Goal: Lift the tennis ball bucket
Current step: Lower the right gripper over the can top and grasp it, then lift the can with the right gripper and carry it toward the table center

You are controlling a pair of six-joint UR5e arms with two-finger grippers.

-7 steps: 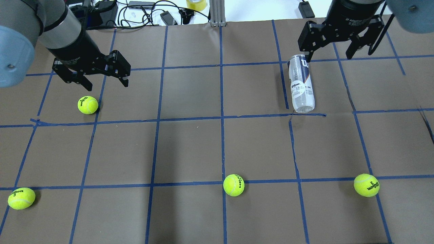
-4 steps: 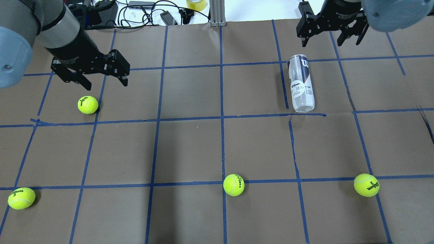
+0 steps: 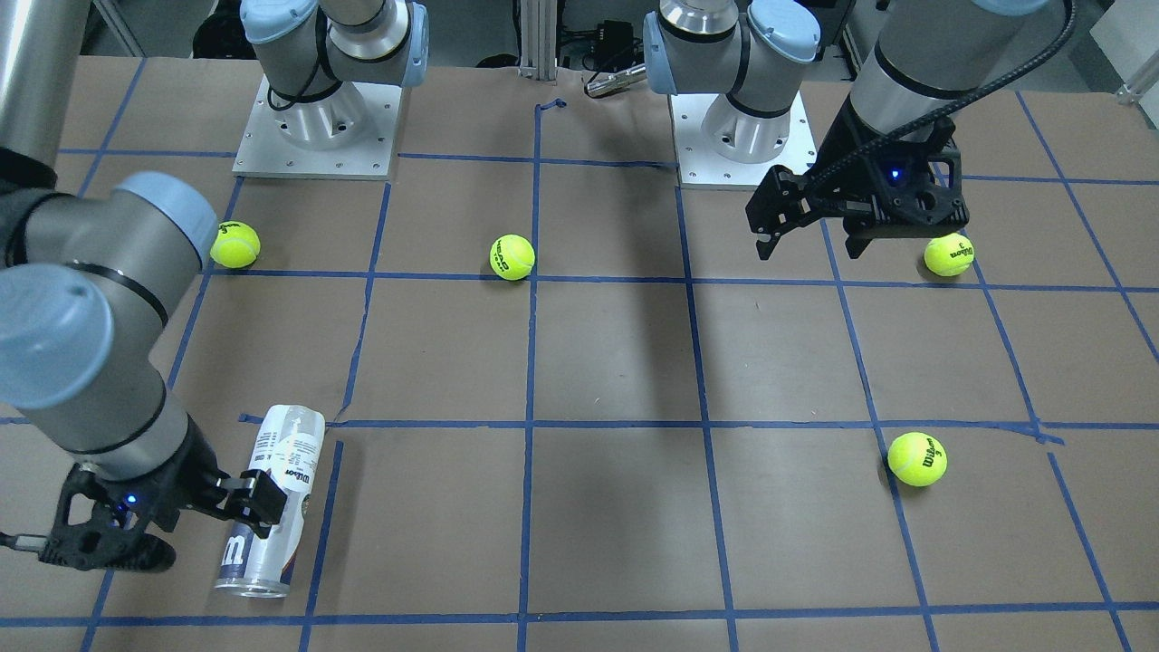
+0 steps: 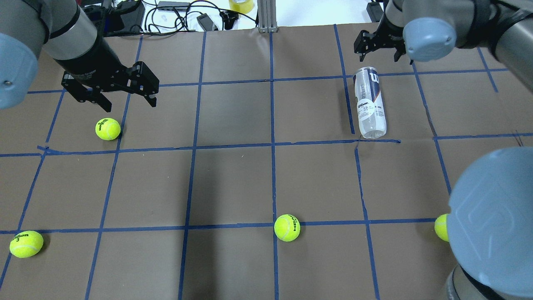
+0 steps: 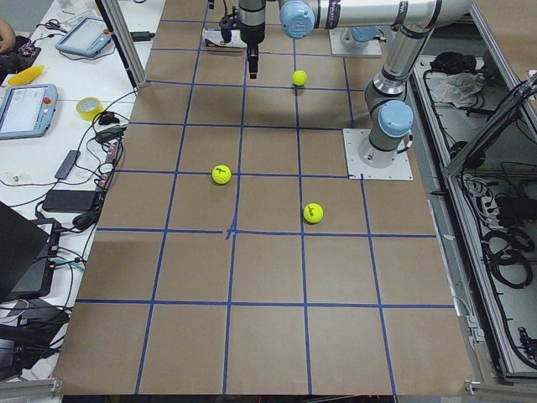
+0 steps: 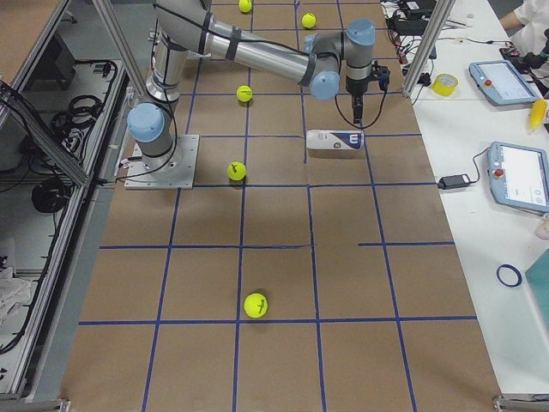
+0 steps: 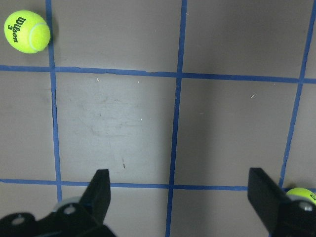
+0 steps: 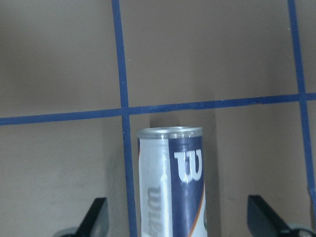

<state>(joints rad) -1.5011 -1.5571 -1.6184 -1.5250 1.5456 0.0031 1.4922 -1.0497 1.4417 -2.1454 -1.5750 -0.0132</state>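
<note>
The tennis ball bucket [image 4: 369, 102] is a clear can with a white and navy "W" label. It lies on its side on the brown paper, metallic rim towards the far edge. It also shows in the front view [image 3: 272, 507], the right view [image 6: 336, 140] and the right wrist view [image 8: 173, 182]. My right gripper [image 4: 379, 50] is open and hovers over the can's rim end, a finger [image 8: 96, 215] to each side and no contact visible. My left gripper [image 4: 131, 106] is open and empty, above the table near a tennis ball [image 4: 108, 128].
Other tennis balls lie near left [image 4: 26, 243], near middle [image 4: 287, 227] and near right [image 4: 440, 227], the last half hidden by my right arm's elbow [image 4: 491, 216]. Cables and devices [image 4: 175, 16] and a metal post [image 4: 266, 16] sit at the far edge.
My right gripper has moved farther away and to the left, ending over the can's rim end. The right arm's elbow has swung into the lower right. The left arm has barely moved.
</note>
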